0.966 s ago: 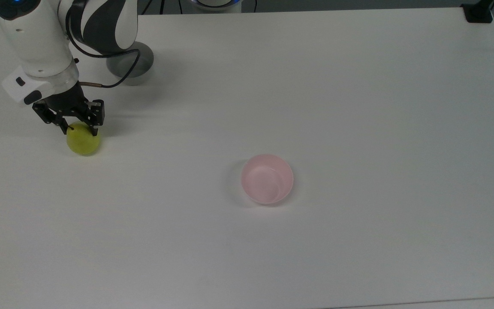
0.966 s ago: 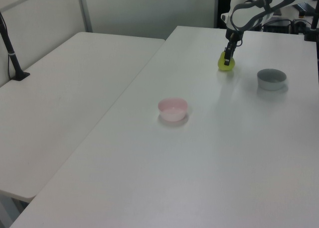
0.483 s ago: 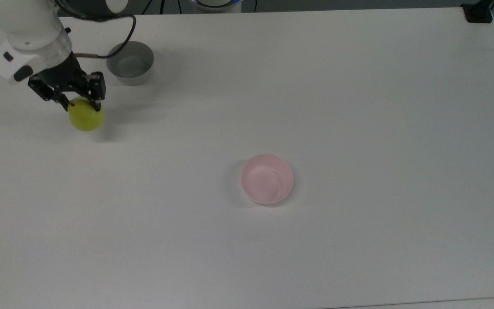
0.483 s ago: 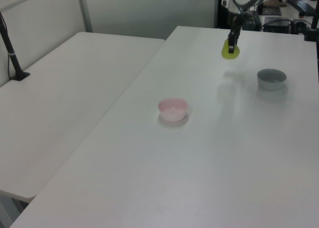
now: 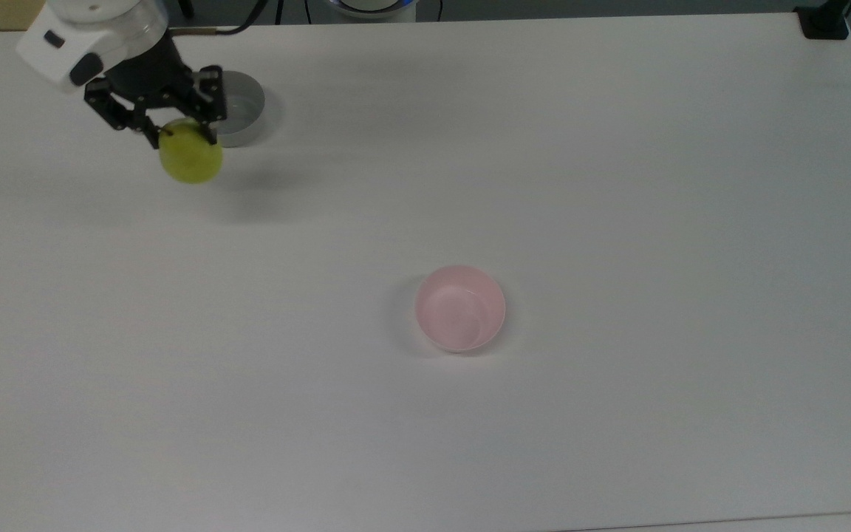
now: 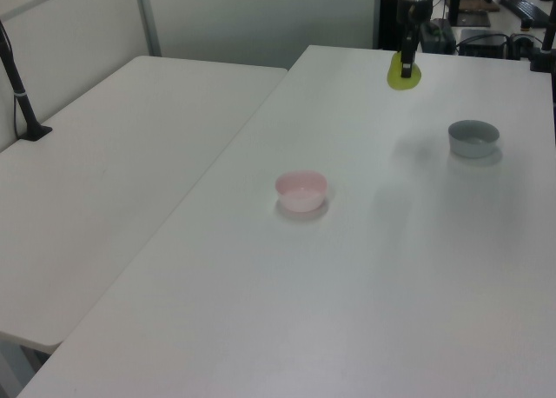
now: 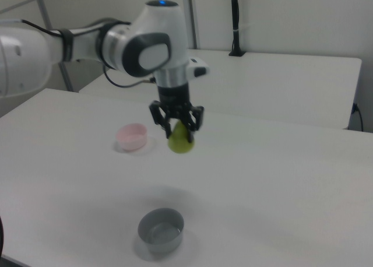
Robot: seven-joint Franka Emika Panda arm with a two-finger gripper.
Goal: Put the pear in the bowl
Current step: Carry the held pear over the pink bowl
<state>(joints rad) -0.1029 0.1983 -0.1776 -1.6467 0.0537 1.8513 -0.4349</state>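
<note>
Pear [image 5: 190, 160]: yellow-green, rounded, probably light, firm, smooth-skinned. Pinched at its upper part by the jaws [image 5: 184, 137], hanging above the table [image 5: 617, 185], well apart from the pink bowl [image 5: 460, 308].

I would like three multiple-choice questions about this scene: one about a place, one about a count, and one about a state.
1. Where is the pear?
A. in the pink bowl
B. in the air, held by the gripper
C. lying on the table

2. How many bowls stand on the table?
A. one
B. two
C. three

3. What is the state of the pink bowl?
A. empty
B. holding the pear
C. turned upside down

Answers:
1 B: the right view shows the gripper clamped on the pear's top, with its shadow on the table below.
2 B: only the pink bowl and the grey bowl are there.
3 A: its smooth inside is bare.
</note>
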